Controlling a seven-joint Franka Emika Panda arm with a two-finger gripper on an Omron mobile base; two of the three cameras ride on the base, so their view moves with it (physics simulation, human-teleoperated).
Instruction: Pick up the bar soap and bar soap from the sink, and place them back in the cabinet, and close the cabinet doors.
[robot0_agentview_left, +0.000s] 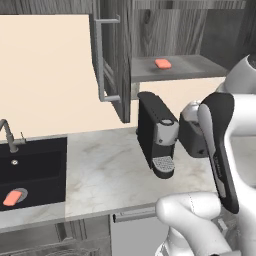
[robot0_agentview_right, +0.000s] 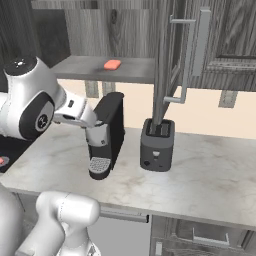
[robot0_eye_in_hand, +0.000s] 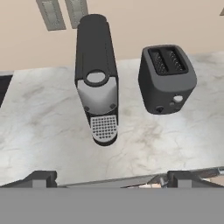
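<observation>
On the grey shelf (robot0_agentview_left: 185, 67) lies a salmon block (robot0_agentview_left: 163, 63); jaws spread wide, empty.

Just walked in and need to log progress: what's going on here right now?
The robot is partway through returning soap to the cabinet. One bar soap already lies on the open cabinet's shelf; the other bar soap is in the black sink. The gripper holds nothing and looks down over the counter at a coffee machine and toaster. The cabinet doors stand open.
</observation>
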